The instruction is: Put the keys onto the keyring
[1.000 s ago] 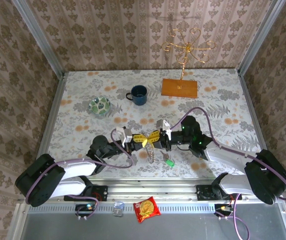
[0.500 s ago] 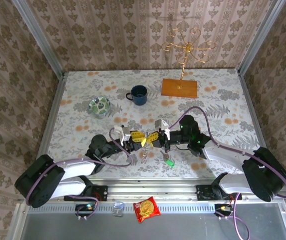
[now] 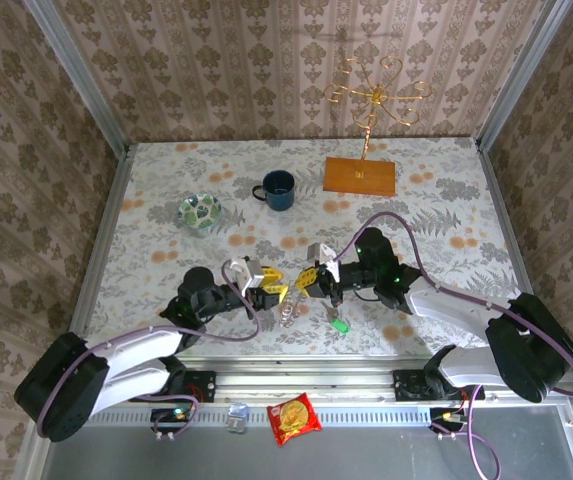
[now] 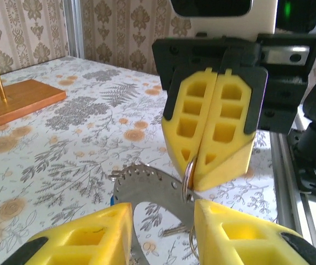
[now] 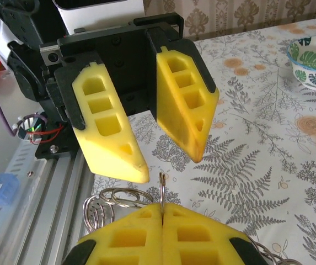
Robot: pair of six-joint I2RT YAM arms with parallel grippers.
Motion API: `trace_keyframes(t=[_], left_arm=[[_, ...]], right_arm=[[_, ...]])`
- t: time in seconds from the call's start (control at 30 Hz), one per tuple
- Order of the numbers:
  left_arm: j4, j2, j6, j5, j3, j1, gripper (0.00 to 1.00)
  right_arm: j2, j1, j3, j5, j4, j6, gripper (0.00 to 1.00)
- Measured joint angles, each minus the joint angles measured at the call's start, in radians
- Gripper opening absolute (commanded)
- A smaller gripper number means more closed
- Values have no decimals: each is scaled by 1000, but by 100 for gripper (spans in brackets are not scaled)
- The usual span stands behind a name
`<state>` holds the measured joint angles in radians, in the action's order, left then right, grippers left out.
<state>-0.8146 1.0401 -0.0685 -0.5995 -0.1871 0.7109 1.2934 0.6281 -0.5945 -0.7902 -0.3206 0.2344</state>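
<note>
- In the top view, the left gripper (image 3: 272, 291) and the right gripper (image 3: 306, 281) are facing each other tip to tip in the lower middle of the frame, over the near part of the table (image 3: 446, 200).
- The right gripper is clenching its yellow pads (image 5: 191, 234) flat together on the keyring (image 4: 146, 185). A thin metal edge is poking up from the seam between them at the bottom of the right wrist view.
- The left gripper is standing released, its two fingers (image 5: 111, 130) spread apart with nothing pinched between them.
- In the left wrist view the keyring's ridged band is curving from the right gripper's tips down into the gap at the bottom of the frame. Whether it is touching the left fingers cannot be told.
- The green key (image 3: 339, 325) is lying on the table just lower right of the grippers, apart from the keyring.
- A blue mug (image 3: 278, 189) and a green-patterned glass dish (image 3: 199, 211) are sitting in the upper left of the table.
- A gold wire stand (image 3: 376, 95) is rising at the upper right.
</note>
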Motion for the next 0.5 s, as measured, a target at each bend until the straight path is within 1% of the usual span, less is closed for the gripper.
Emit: trace_keyframes(t=[0.23,0.4,0.5], left_arm=[[144,-16,93,-30,-51,-6,31],[197,-16,138,-66,-84,-6,28],[220,-14,156,-89,-93,-6,25]], right_arm=[[0,11,-84,9,158,112,0],[11,32,-143,33,272,196,0],[15,43,-162,46,322,235,0]])
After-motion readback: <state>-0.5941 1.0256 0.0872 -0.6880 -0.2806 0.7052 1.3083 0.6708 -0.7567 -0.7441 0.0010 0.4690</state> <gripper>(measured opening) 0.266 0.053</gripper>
